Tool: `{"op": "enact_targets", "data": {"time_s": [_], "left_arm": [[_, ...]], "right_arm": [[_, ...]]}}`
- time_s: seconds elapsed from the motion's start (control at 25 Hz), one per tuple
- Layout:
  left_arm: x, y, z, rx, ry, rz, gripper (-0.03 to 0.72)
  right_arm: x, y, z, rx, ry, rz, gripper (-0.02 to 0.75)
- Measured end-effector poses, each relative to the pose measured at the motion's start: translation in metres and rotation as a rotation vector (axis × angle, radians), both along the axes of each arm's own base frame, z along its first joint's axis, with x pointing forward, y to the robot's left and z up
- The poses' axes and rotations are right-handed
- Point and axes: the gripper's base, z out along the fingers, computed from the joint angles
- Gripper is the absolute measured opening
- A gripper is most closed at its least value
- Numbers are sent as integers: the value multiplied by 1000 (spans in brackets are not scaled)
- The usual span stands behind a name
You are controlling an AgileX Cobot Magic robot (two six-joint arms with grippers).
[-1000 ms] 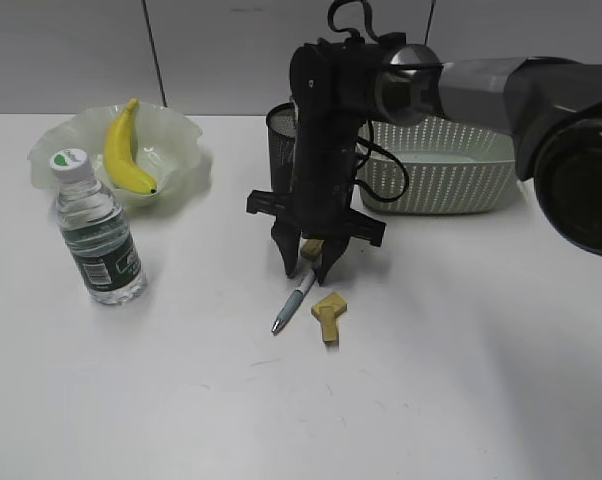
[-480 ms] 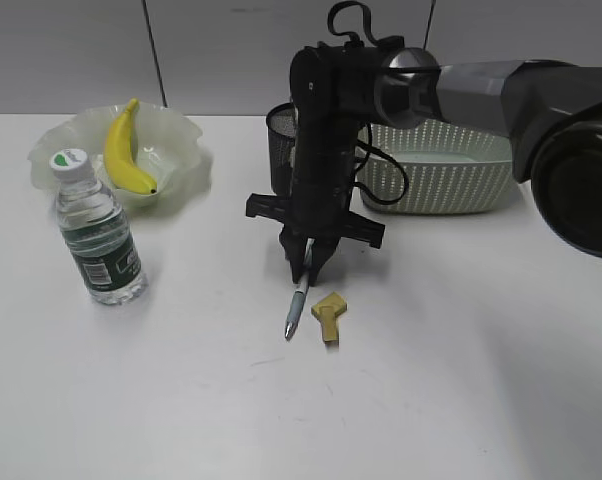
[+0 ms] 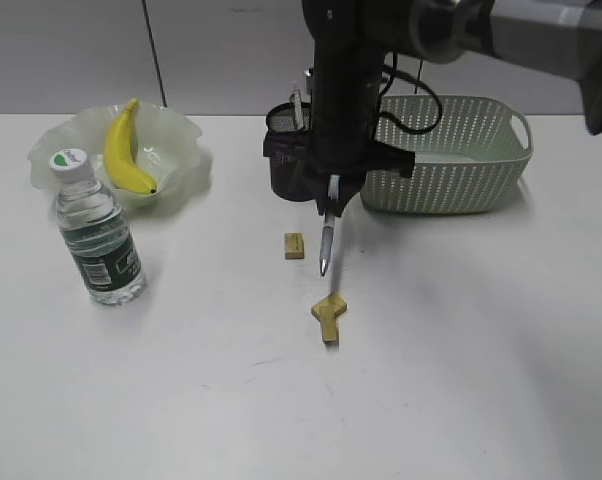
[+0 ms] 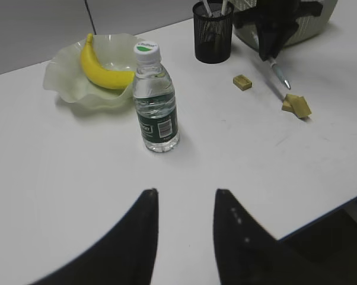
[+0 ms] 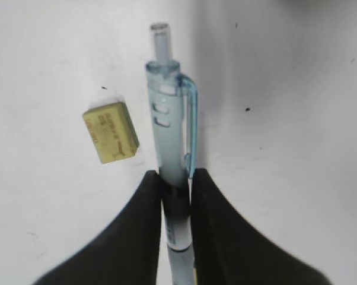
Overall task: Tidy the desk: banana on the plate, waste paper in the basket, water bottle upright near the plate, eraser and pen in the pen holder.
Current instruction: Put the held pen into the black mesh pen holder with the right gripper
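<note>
My right gripper point(image 3: 333, 205) point(image 5: 177, 175) is shut on the pale-blue pen point(image 3: 326, 245) point(image 5: 169, 119), which hangs tip-down above the desk point(image 3: 461, 360), just in front of the black mesh pen holder point(image 3: 284, 150). A small yellow eraser point(image 3: 294, 245) point(image 5: 110, 132) lies on the desk left of the pen. The banana point(image 3: 126, 150) rests in the green plate point(image 3: 186, 130). In front of the plate the water bottle point(image 3: 96, 235) stands upright. My left gripper point(image 4: 184, 191) is open and empty over bare desk near the front edge. The waste paper is out of view.
A yellow T-shaped piece point(image 3: 328, 315) lies on the desk below the pen tip. The green perforated basket point(image 3: 451, 160) stands at the back right, beside the pen holder, which has other pens in it. The desk's front edge point(image 4: 321, 217) shows at right.
My right gripper closed on the pen, lifted it off the desk and carried it back toward the pen holder, uncovering the small eraser. The left gripper has not moved.
</note>
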Motion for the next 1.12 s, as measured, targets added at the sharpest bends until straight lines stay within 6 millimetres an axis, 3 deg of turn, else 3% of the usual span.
{"op": "enact_targets", "data": {"time_s": [0.36, 0.72, 0.88, 1.12], "left_arm": [[0, 0, 0, 0, 0, 0, 241], [0, 0, 0, 0, 0, 0, 241], [0, 0, 0, 0, 0, 0, 241], [0, 0, 0, 0, 0, 0, 241]], "right_arm": [[9, -2, 81, 105, -370, 158, 123], [35, 7, 112, 152, -822, 273, 123], [47, 13, 108, 129, -975, 361, 123], [59, 21, 72, 57, -1015, 465, 123]]}}
